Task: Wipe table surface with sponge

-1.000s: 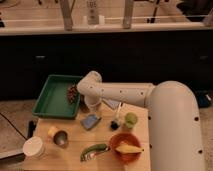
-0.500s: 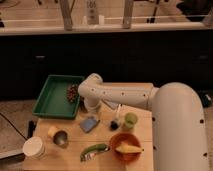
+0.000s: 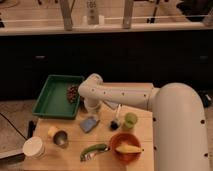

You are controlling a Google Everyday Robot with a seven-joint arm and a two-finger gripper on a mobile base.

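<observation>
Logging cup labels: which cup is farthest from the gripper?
The white cup at the table's near-left corner; the gripper is by the sponge, others sit closer.

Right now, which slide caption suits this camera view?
Robot gripper poised over the sponge on the table surface.

A green tray (image 3: 50,100) is seen at centre left, with a dark reddish cluster (image 3: 73,93) (possibly grapes) lying at its right edge. In the lower left a white cup (image 3: 34,147), a small metal cup (image 3: 61,138) and a yellow piece (image 3: 52,132) are grouped. At lower centre a curved green object (image 3: 94,149) is laid just beside an orange bowl (image 3: 124,156) with something yellow (image 3: 128,147) in it. A light green cup (image 3: 130,120) is set above the bowl, and a black-headed brush (image 3: 115,121) is found between that cup and the gripper (image 3: 91,114) at mid-frame.
</observation>
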